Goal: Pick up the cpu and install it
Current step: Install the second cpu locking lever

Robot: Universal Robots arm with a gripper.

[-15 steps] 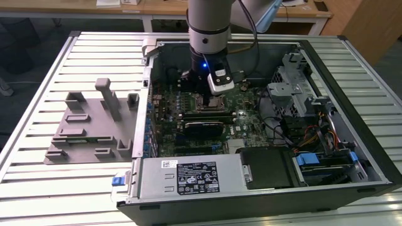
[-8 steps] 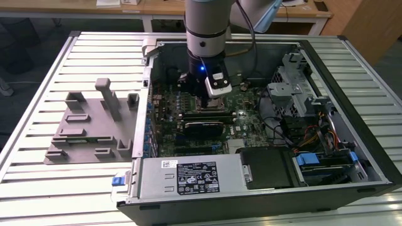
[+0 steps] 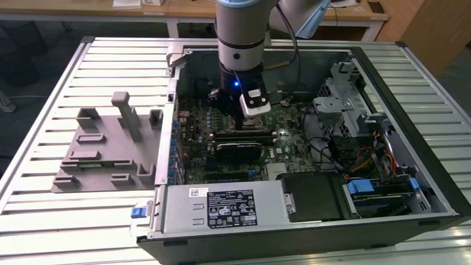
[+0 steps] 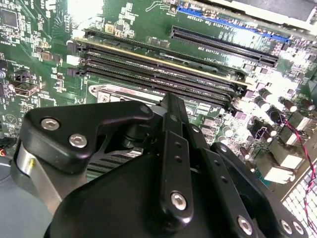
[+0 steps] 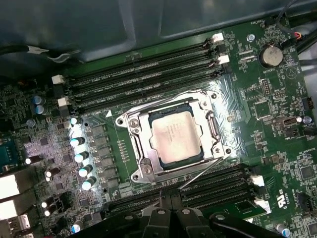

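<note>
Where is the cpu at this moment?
In the first wrist view the cpu lies flat inside the metal socket frame on the green motherboard, between two groups of long black memory slots.

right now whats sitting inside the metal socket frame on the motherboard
The cpu lies flat inside the socket frame, silver top showing. The socket contacts beneath it are covered, so they cannot be seen.

The cpu (image 5: 176, 137) has a dull silver metal lid inside a shiny steel socket frame (image 5: 132, 130), at the glossy green motherboard's (image 5: 277, 99) centre. The gripper (image 4: 168, 163) is matt black plastic with bright screws.
</note>
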